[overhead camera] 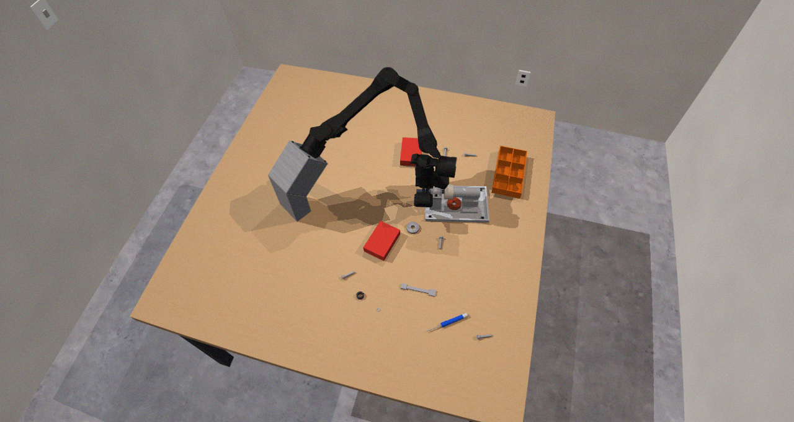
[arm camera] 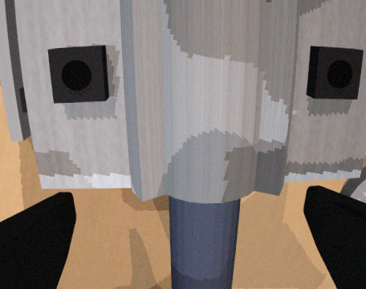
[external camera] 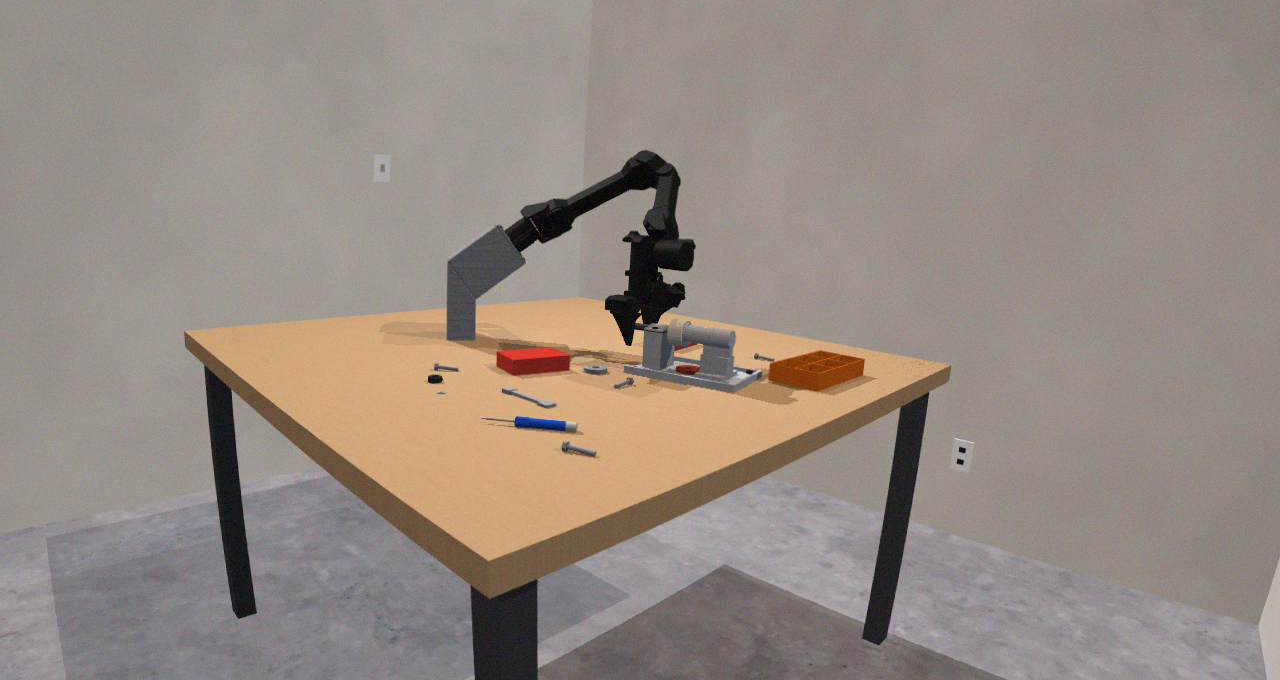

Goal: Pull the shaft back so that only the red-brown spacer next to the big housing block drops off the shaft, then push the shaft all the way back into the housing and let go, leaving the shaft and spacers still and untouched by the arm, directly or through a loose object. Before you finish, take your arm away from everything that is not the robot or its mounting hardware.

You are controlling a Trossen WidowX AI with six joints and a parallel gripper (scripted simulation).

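The fixture stands on a grey baseplate. A pale cylinder lies along the shaft line between a small support block and the big housing block. A red-brown spacer lies flat on the baseplate under it. The blue-grey shaft sticks out of the small block towards me. My gripper is open. Its black fingers stand wide on either side of the shaft's end, clear of it.
A grey washer and a red block lie near the fixture. A second red block lies behind the arm. An orange compartment tray stands on the far side. Bolts, a wrench and a blue screwdriver lie nearer the front.
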